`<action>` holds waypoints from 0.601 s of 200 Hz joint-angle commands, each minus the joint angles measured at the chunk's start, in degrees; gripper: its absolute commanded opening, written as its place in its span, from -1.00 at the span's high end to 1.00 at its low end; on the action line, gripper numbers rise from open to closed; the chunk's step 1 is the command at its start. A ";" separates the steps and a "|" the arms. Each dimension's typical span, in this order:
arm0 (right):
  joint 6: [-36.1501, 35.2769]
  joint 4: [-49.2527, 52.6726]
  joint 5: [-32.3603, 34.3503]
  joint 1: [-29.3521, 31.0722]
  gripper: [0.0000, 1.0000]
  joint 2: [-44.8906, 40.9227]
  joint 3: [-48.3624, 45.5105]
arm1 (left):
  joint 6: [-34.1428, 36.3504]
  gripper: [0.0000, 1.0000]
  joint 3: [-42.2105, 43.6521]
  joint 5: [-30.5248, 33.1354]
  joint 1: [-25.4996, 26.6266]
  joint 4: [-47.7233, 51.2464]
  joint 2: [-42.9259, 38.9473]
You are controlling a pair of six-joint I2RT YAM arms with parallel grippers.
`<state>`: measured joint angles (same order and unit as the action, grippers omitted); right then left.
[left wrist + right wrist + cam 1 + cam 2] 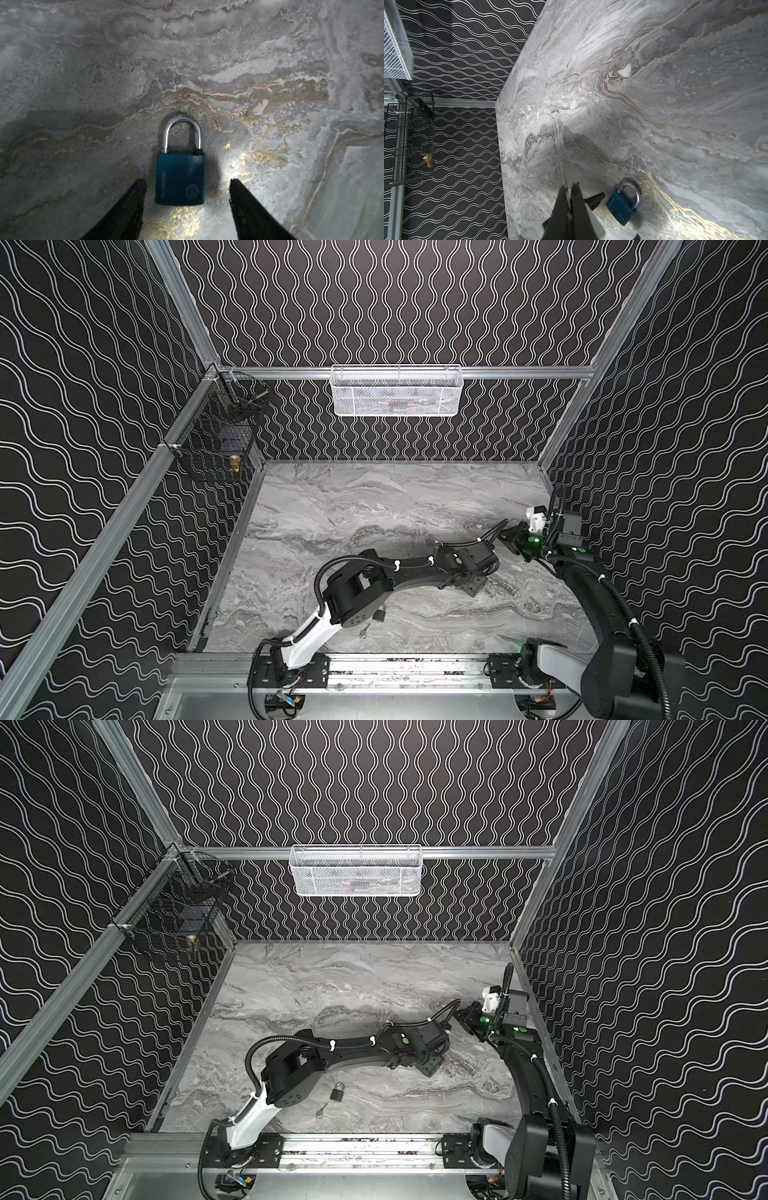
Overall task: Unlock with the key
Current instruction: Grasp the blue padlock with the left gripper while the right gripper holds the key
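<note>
Enclosure: three walls [395, 302] of black panel printed with white wavy lines, framed by aluminium rails [519, 372] that run along the back and both sides. Floor of the cell is a grey marble-pattern tabletop [374, 506] with paler bands and, in the left wrist view, gold-brown veins and one bright light patch [234, 164]. A white mesh basket [397, 391] hangs at the middle of the back rail; a black wire basket [216, 439] hangs at the rear left corner, with a small brass-coloured object [235, 464] inside it.
</note>
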<state>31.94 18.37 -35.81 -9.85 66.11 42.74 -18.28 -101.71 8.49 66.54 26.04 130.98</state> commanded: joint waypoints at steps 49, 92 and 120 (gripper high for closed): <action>-0.11 -2.37 -1.89 -0.09 1.00 -0.16 -0.78 | -1.86 -0.11 -5.78 1.36 0.08 6.36 4.86; -0.34 -2.24 -2.24 -0.13 1.00 -0.63 -0.83 | -3.37 0.14 -6.54 2.24 0.08 8.67 5.40; -0.44 -2.44 -2.68 -0.09 1.00 -0.88 -1.35 | -3.99 0.24 -5.40 2.79 0.08 9.67 4.27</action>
<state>31.92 17.47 -37.43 -9.91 65.52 41.80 -20.86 -108.25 11.09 66.67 29.82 135.83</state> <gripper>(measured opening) 0.066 0.398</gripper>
